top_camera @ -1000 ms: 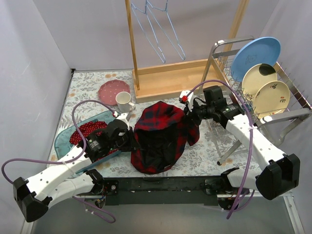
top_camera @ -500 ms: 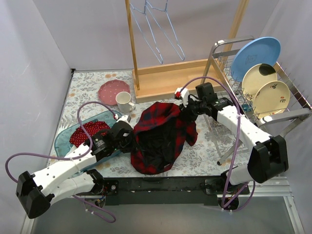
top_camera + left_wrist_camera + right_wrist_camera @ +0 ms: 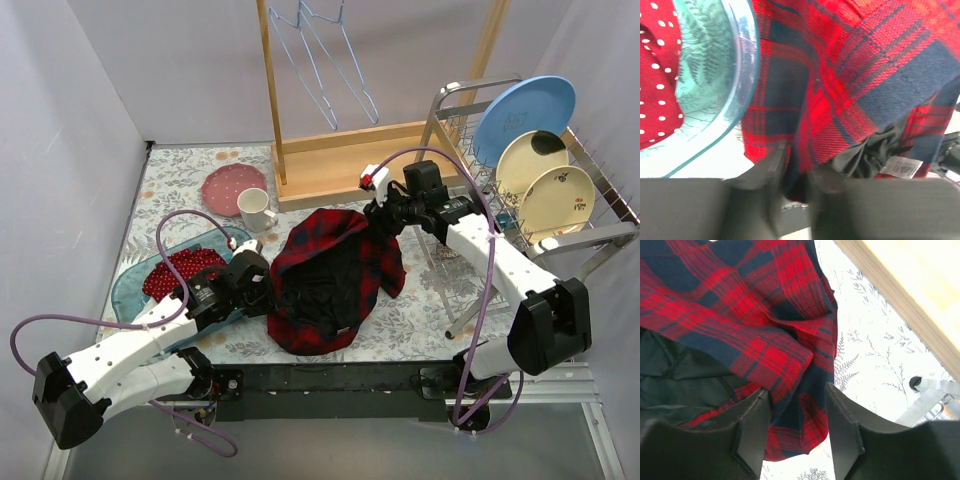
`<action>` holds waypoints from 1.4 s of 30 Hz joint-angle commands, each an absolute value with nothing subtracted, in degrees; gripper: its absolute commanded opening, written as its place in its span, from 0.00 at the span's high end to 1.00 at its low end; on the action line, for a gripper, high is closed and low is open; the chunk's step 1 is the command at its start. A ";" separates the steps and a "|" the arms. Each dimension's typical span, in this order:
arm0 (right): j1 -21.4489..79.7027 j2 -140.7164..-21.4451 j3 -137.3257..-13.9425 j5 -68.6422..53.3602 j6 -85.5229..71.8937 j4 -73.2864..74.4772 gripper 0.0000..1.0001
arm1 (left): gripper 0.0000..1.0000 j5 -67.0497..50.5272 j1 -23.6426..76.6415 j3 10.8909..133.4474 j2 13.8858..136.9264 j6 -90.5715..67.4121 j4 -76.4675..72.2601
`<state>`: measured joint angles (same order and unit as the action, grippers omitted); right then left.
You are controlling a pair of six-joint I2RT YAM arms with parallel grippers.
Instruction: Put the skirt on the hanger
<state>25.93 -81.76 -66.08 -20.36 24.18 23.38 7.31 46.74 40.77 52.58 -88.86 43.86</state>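
The skirt (image 3: 335,275) lies heaped on the table (image 3: 420,320) between both pincers. Its near hem sits between the narrowly parted fingers of the left gripper (image 3: 795,170), though I cannot tell whether they pinch it. The right gripper (image 3: 797,415) stands released, jaws wide, with the far plaid edge loose between them. The skirt's length runs from one pincer toward the other. The wire hangers (image 3: 325,60) hang beyond and above the right gripper, the nearer arm. The wooden rack (image 3: 350,150) lies between, and a mug (image 3: 255,208) sits beyond the left gripper.
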 commanded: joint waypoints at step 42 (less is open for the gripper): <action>22.41 -49.66 -88.28 -20.49 26.37 38.69 0.99 | 1.00 2.21 46.49 65.26 41.66 -72.24 41.05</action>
